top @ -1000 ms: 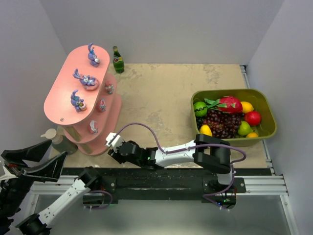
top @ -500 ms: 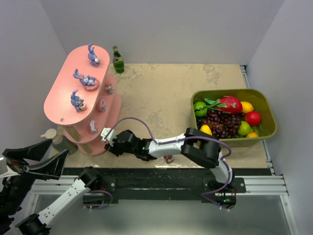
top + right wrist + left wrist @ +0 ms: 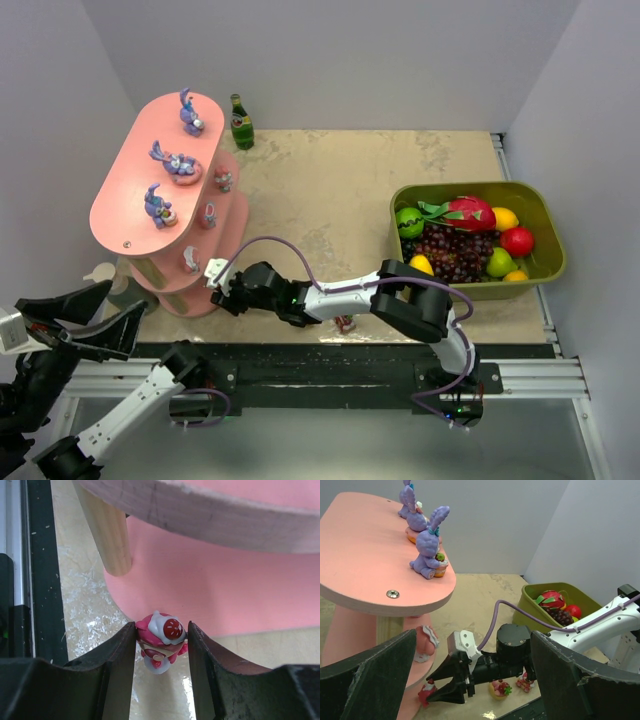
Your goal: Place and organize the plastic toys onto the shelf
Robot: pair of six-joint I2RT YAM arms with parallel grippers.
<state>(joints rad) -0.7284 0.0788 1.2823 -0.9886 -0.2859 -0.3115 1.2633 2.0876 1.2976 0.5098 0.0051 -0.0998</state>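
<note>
Mottled tabletop (image 3: 90,605) underlies right hand (image 3: 161,628) pinching a glossy rounded toy (image 3: 161,642).

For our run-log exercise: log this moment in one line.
right jaws: shut on red toy | at shelf bottom tier | left jaws: open, empty

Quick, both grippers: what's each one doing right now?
Left gripper: open, holding nothing.
Right gripper: shut on the red-and-white toy.

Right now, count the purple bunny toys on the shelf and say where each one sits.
3, all on the top tier of the shelf, in a row: far bunny, middle bunny, near bunny. Lower tiers are partly hidden, so more may be there.
</note>
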